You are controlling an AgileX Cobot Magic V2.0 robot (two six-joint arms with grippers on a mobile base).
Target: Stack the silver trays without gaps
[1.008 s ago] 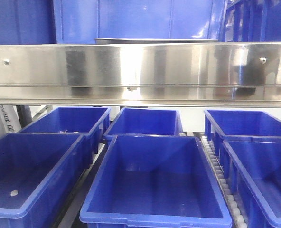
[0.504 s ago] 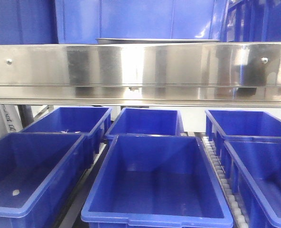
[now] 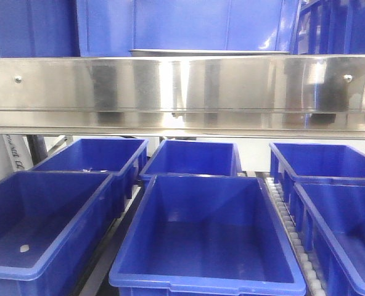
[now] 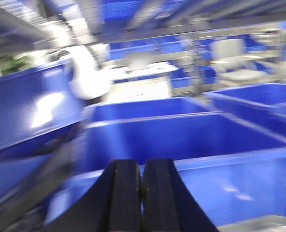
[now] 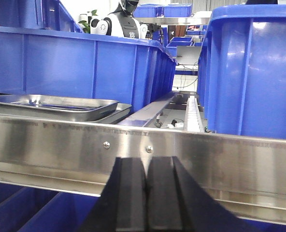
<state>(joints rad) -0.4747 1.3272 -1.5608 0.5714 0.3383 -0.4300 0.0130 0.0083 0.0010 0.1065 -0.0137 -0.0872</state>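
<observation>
Right hand (image 5: 146,193) sits low in the frame, its two black fingers (image 5: 129,193) pressed flat together with nothing between them, right up against the broad steel shelf beam (image 5: 220,159) and its two screws (image 5: 107,144). Up on the shelf behind the beam, at left, the silver trays (image 5: 51,105) — one shiny tray lying on another, the lower one's rim poking out to the right, so the pair isn't squared up. Deep blue bins (image 5: 85,67) stand behind the trays and another blue bin (image 5: 251,72) fills the right side, a roller track (image 5: 193,113) running back between them — and a white humanoid robot (image 5: 119,21) far off at the top.
</observation>
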